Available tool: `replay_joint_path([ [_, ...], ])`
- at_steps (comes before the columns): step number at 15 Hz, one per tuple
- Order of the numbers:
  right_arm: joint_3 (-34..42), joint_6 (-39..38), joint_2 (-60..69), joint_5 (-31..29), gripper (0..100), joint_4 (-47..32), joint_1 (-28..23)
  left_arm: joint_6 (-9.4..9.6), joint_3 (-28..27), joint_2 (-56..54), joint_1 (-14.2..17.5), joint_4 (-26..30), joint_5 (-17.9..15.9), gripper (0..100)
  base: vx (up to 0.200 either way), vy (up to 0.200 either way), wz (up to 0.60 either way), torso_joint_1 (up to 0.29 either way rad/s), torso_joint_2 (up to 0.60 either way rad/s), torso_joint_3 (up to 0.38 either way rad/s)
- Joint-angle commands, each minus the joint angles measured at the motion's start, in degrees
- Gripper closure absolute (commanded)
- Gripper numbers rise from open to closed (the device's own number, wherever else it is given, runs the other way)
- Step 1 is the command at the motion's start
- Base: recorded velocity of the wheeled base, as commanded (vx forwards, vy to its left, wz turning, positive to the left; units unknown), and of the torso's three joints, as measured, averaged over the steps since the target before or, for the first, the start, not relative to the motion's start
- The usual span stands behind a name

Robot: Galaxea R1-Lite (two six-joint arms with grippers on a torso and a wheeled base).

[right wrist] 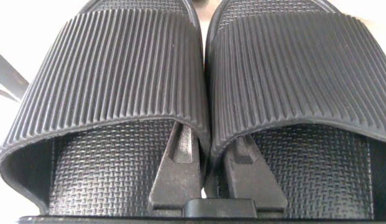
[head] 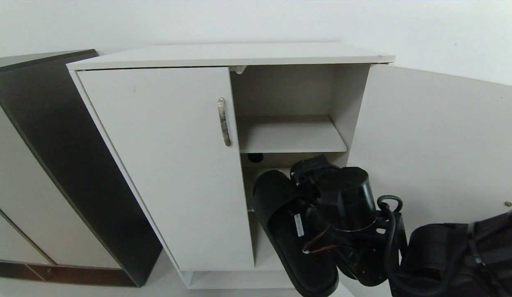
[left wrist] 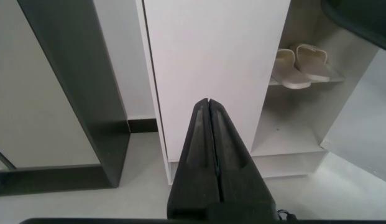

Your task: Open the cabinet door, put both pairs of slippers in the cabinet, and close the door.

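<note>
Black slippers (right wrist: pixel 118 74) sit closest to us, the pair lying side by side with ribbed straps uppermost and textured footbeds below. We see the right gripper (right wrist: pixel 208 140) pinching them together: one of its fingers (right wrist: pixel 177 171) is slid under each strap, and the two inner walls of the slippers are pressed between them. From the head view the same black slippers (head: pixel 289 222) hang at the end of the right arm, tilted on a diagonal in front of the cabinet's open right half, below the upper shelf (head: pixel 289 136). We cannot tell whether their far end has crossed the cabinet's front edge.

Farther off on the robot's left, the left gripper (left wrist: pixel 208 106) is low in front of the cabinet, its two fingers pressed flat against each other with nothing between them.

Beyond both arms stands the white cabinet (head: pixel 231 53). Its left door (head: pixel 165 165) is closed, with a metal handle (head: pixel 224 121) near its inner edge. Inside the open half, a pair of white slippers (left wrist: pixel 304 65) rests side by side on a lower shelf, above the bottom board. We also see a dark panel (head: pixel 74 156) just beside the cabinet on its left, and a white wall (head: pixel 256 20) behind everything.
</note>
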State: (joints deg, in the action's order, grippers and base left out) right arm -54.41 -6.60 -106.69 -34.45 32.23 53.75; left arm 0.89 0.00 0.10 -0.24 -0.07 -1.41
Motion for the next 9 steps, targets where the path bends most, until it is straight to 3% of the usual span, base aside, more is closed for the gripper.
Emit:
replay_joint_path([
  [1, -9.3, -6.1, 1.1, -4.6, 100, -10.8, 2.4, -0.01, 0.0, 0.0, 0.1, 0.0, 0.0, 100, 0.000, 0.000, 0.00, 0.000, 0.00, 0.000],
  [3, -17.0, -9.5, 0.9, -9.4, 100, -19.4, 3.7, -0.01, 0.0, 0.0, 0.1, 0.0, -0.1, 100, 0.000, 0.000, 0.00, 0.000, 0.00, 0.000],
  [9, -24.0, -11.9, -0.1, -10.3, 100, -23.6, 2.9, -0.01, 0.0, 0.1, 0.0, 0.0, 0.0, 100, 0.000, 0.000, 0.00, 0.000, 0.00, 0.000],
])
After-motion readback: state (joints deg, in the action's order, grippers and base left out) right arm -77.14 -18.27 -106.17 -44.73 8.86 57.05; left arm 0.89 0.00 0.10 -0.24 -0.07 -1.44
